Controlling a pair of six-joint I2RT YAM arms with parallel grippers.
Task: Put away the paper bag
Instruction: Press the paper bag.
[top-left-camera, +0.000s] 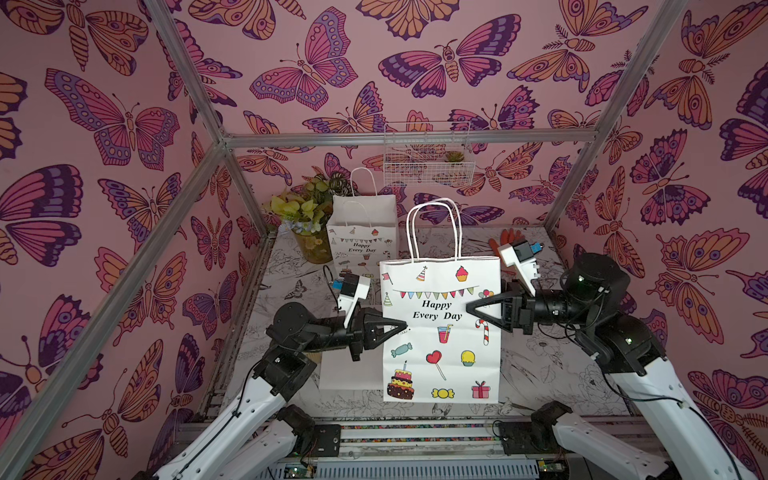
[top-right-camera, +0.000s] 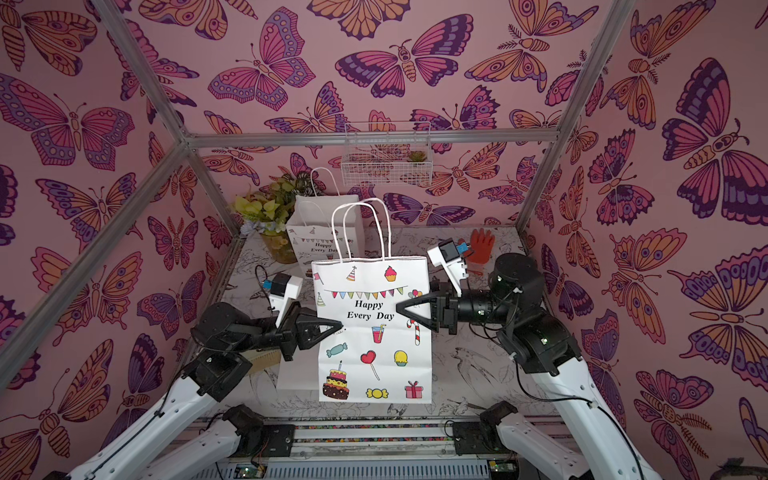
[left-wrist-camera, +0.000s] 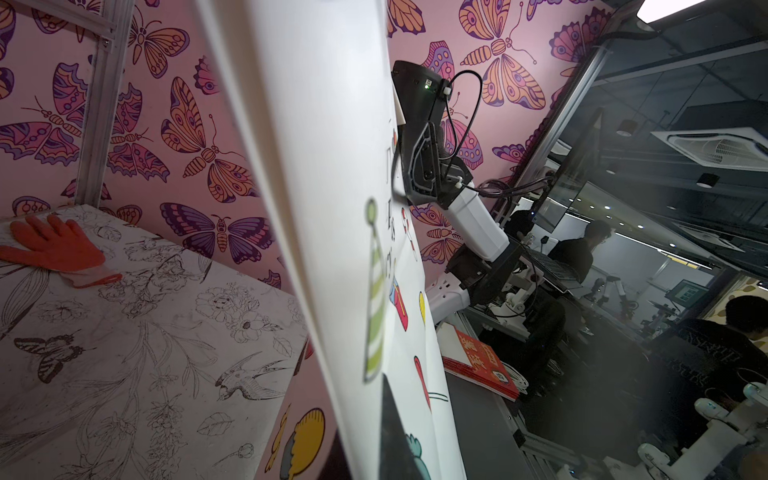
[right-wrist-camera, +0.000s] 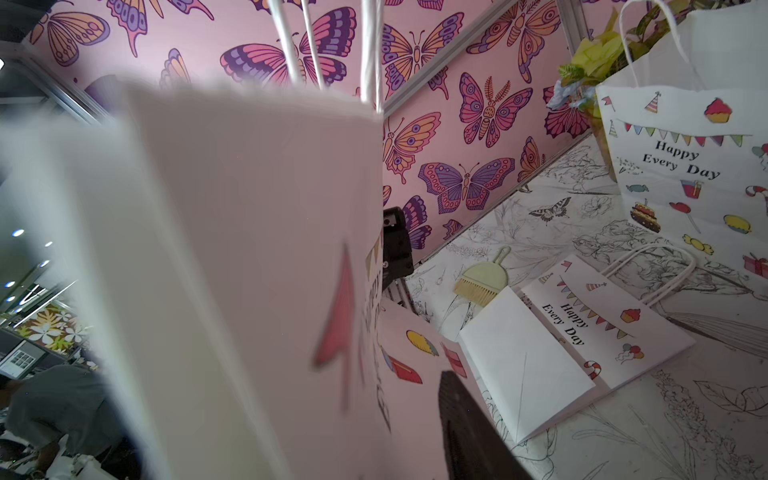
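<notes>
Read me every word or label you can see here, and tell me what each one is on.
"Happy Every Day": front paper bag.
"Happy Every Day": upright bag at the back.
"Happy Every Day": bag lying flat.
Too blurred to read: characters on the red booklet, in the left wrist view.
Too dim to read: lettering on the dark shirt.

Soft even light, edges bowed; the paper bag (right-wrist-camera: 216, 249) blurs in the right wrist view.
</notes>
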